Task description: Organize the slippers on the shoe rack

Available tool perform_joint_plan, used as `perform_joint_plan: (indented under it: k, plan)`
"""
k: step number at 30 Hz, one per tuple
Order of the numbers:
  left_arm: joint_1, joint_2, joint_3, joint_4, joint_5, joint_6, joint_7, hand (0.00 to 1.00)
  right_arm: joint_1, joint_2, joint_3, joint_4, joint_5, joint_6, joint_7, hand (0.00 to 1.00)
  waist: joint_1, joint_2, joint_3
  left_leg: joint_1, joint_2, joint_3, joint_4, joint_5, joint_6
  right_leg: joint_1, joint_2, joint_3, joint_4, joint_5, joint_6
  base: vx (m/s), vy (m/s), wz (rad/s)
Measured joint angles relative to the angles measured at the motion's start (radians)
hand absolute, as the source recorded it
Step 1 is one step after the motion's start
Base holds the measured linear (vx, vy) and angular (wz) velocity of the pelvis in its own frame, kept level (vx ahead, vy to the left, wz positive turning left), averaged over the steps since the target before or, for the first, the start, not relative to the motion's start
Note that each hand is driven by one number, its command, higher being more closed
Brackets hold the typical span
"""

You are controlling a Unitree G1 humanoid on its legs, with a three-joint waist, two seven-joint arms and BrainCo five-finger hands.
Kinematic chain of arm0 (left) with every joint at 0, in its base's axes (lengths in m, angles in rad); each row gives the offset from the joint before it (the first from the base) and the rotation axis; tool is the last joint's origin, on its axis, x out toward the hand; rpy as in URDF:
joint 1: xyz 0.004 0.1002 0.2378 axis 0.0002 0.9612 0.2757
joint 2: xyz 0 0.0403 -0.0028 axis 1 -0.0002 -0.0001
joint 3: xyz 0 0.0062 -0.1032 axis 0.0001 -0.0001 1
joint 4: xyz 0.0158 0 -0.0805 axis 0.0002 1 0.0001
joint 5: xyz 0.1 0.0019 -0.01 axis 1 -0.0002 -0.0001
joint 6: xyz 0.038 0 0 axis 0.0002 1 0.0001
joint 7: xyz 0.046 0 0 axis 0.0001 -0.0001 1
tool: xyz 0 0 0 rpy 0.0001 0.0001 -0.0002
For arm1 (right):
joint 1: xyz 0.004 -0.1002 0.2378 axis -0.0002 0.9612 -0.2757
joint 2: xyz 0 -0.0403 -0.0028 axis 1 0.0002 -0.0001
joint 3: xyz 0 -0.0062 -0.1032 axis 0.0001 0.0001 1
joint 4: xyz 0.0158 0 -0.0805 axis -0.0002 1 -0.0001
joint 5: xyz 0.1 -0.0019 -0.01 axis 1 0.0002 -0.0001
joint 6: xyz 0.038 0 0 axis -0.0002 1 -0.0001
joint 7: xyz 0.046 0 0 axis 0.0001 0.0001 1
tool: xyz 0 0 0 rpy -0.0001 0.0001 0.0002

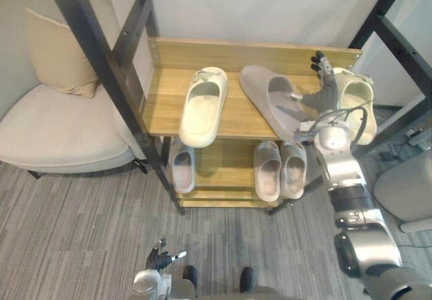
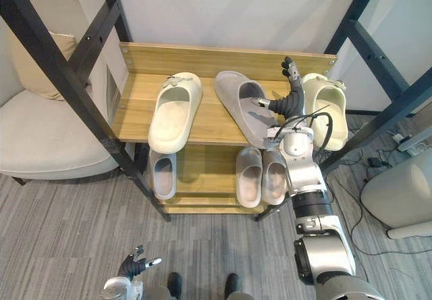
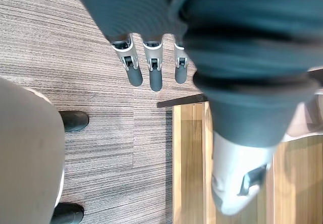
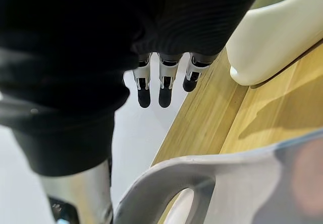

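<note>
In the upper right, the open right hand (image 2: 290, 98) sits just beside the crooked grey slipper (image 2: 237, 101) on top of the shoe rack (image 2: 135, 107), holding nothing, and I think it must push that slipper straight next; the left hand (image 2: 133, 266) hangs open at the bottom.

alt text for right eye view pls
Robot's right hand, fingers straight, sits between a slanted grey slipper and a cream slipper on a wooden shoe rack's top shelf. Another cream slipper lies left; three grey slippers below.
</note>
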Motion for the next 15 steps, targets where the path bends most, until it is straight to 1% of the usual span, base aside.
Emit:
perform_joint_plan:
  k: [7,9,12,15]
  plan:
    - [0.000,0.001,-0.001,-0.009,-0.009,-0.001,0.000,0.00,-0.029,-0.002,-0.003,0.030,-0.021,0.014,0.002,0.00,0.004,0.001,0.011,-0.012,-0.004,0.004,0.000,0.004,0.007,-0.017,-0.003,-0.006,0.000,0.023,-0.004,-0.01,0.005,-0.02]
    - [0.000,0.005,-0.001,-0.021,-0.022,-0.004,0.000,0.00,-0.059,-0.003,-0.002,0.053,-0.021,0.017,0.005,0.00,0.005,-0.003,0.031,-0.013,-0.007,0.004,0.000,0.008,0.013,-0.017,-0.006,-0.008,0.000,0.029,-0.003,-0.05,0.010,0.00]
    - [0.000,0.006,-0.001,-0.022,-0.032,-0.005,0.000,0.00,-0.086,-0.003,0.006,0.088,-0.022,0.019,0.013,0.00,0.007,-0.004,0.033,-0.009,-0.009,0.004,-0.014,0.018,0.014,-0.019,-0.008,-0.011,0.000,0.029,-0.003,-0.05,-0.004,0.01]
    - [-0.001,0.011,-0.001,-0.025,-0.039,-0.006,0.000,0.00,-0.111,-0.007,0.016,0.111,-0.022,0.019,0.025,0.00,0.008,-0.012,0.040,-0.005,-0.011,0.003,-0.034,0.034,0.013,-0.024,-0.007,-0.013,0.000,0.029,-0.003,-0.04,-0.010,0.00]
